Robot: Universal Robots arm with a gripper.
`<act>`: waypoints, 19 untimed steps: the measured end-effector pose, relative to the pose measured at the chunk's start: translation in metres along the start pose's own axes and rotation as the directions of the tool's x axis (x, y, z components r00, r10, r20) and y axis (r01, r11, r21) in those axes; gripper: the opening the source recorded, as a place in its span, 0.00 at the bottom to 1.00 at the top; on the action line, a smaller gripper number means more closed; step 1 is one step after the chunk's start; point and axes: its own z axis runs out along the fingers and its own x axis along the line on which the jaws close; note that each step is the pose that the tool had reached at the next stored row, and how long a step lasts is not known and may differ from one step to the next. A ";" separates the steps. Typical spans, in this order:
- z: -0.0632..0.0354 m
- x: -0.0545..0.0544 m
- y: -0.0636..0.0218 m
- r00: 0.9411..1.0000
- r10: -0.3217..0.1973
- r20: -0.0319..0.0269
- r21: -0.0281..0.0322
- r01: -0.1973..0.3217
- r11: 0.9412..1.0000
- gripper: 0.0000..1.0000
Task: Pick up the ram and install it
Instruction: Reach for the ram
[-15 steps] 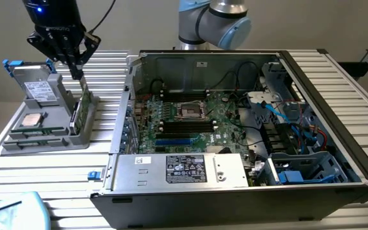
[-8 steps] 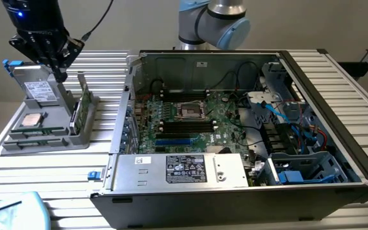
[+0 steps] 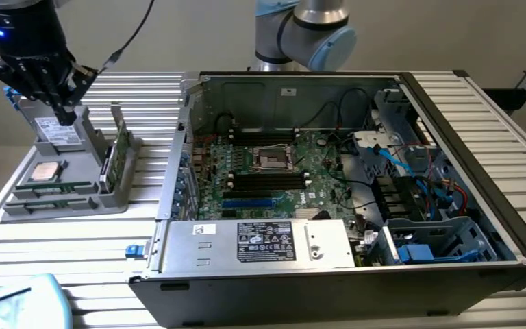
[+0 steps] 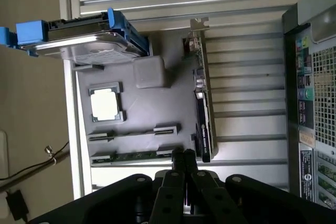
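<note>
Here's the end effector (image 3: 65,118), matte black and boxy, its two slim fingers pressed flat together with nothing between them; it hangs over the far end of the grey holder (image 3: 85,202) at the exterior view's left. In the wrist view the end effector (image 4: 185,156) shows its closed tips near one end of the ram (image 4: 136,156). The ram (image 3: 48,203) is a long, thin green stick standing on edge in the holder's outermost slot, not picked up.

The holder is smooth moulded grey plastic; on it sits a square silver processor chip (image 4: 105,103) in a shallow pocket. There's also a metal-cased hard drive (image 4: 79,38) in a bright blue plastic caddy, and a broader green circuit card (image 3: 117,154) upright along one side.

The bench (image 3: 62,260) is ribbed pale aluminium, long parallel slats catching the light. At the exterior view's right the black computer case (image 3: 464,89) lies open. Inside is a green motherboard (image 3: 272,178), dense with slots and dark cabling; a dull silver power supply (image 3: 190,243) with a printed label runs along the near edge.
</note>
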 end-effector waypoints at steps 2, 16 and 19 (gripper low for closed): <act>0.0024 0.005 -0.0012 1.000 -0.003 0.000 0.000 0.003 1.000 0.10; 0.0077 0.014 -0.0054 0.996 -0.085 -0.004 0.009 0.085 0.996 0.10; 0.0091 0.017 -0.0061 0.995 -0.100 -0.005 0.010 0.100 0.995 0.10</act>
